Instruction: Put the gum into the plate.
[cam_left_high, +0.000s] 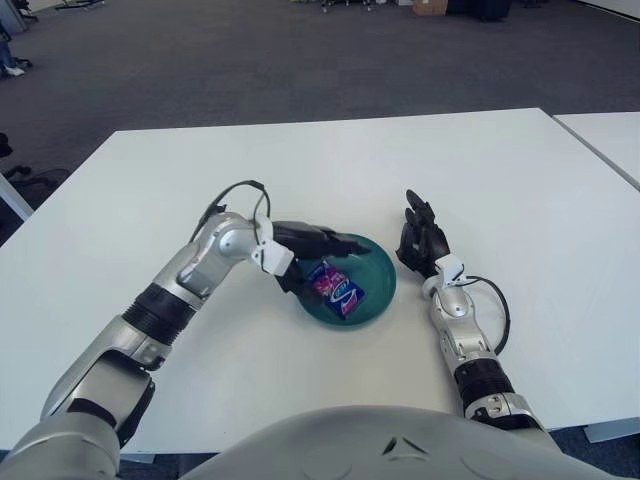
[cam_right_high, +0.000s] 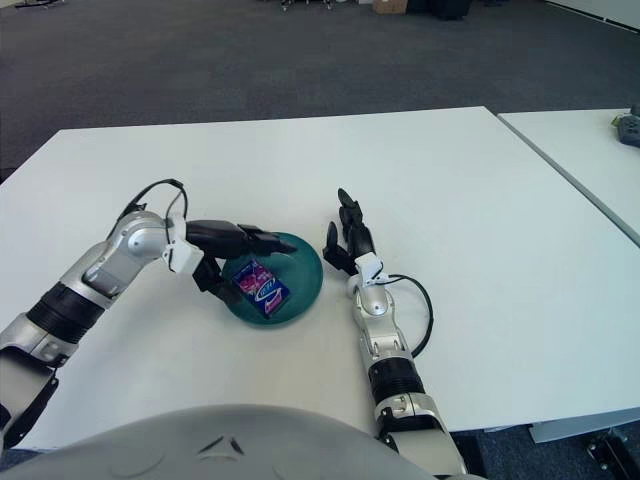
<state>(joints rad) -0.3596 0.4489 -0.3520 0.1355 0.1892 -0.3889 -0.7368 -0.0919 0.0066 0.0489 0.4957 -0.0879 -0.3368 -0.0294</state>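
A teal plate (cam_left_high: 377, 281) sits on the white table in front of me. The gum packet (cam_left_high: 337, 287), pink and blue, lies inside the plate (cam_right_high: 305, 278), also visible in the right eye view (cam_right_high: 262, 283). My left hand (cam_left_high: 318, 247) hovers over the plate's left rim, just above the gum, fingers stretched out and holding nothing. My right hand (cam_left_high: 421, 240) is just right of the plate, fingers spread and empty.
The white table (cam_left_high: 330, 170) extends around the plate. A second white table (cam_right_high: 590, 150) stands to the right across a narrow gap. Dark carpet lies beyond the far edge.
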